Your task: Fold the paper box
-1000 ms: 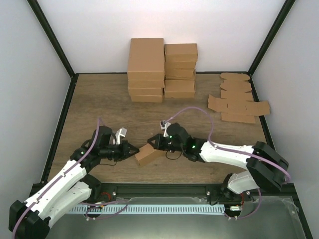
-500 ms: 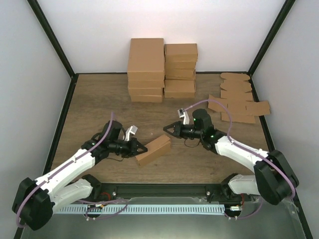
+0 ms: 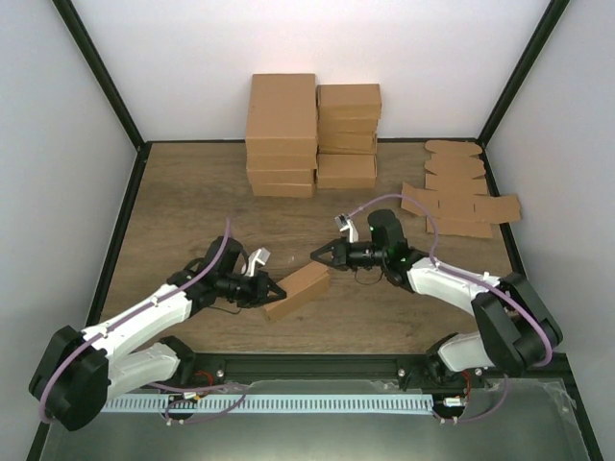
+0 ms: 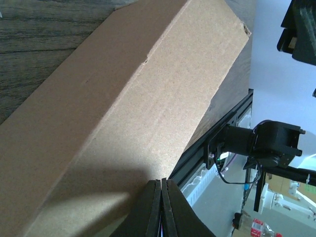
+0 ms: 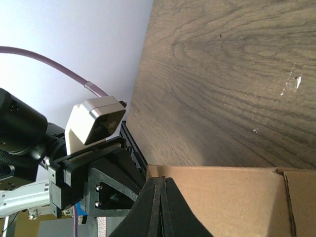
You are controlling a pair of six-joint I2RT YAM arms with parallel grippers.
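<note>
The paper box (image 3: 300,288) lies folded as a small brown carton on the wooden table, slanted, between my two grippers. My left gripper (image 3: 280,292) is shut and empty, its tip against the box's near-left end. In the left wrist view the box (image 4: 123,98) fills the frame just beyond the closed fingertips (image 4: 161,180). My right gripper (image 3: 315,254) is shut and empty, its tip just above the box's far-right corner. In the right wrist view the closed tip (image 5: 160,178) sits over the box's top edge (image 5: 232,197).
Two stacks of ready-made brown cartons (image 3: 312,130) stand at the back centre. Flat brown blanks (image 3: 459,192) lie at the back right. A black frame rail (image 3: 317,365) runs along the near edge. Walls close in the sides.
The right gripper pulled back up and to the right off the box, then held near its far corner. The left gripper pushed right; the box slid and turned a little that way.
</note>
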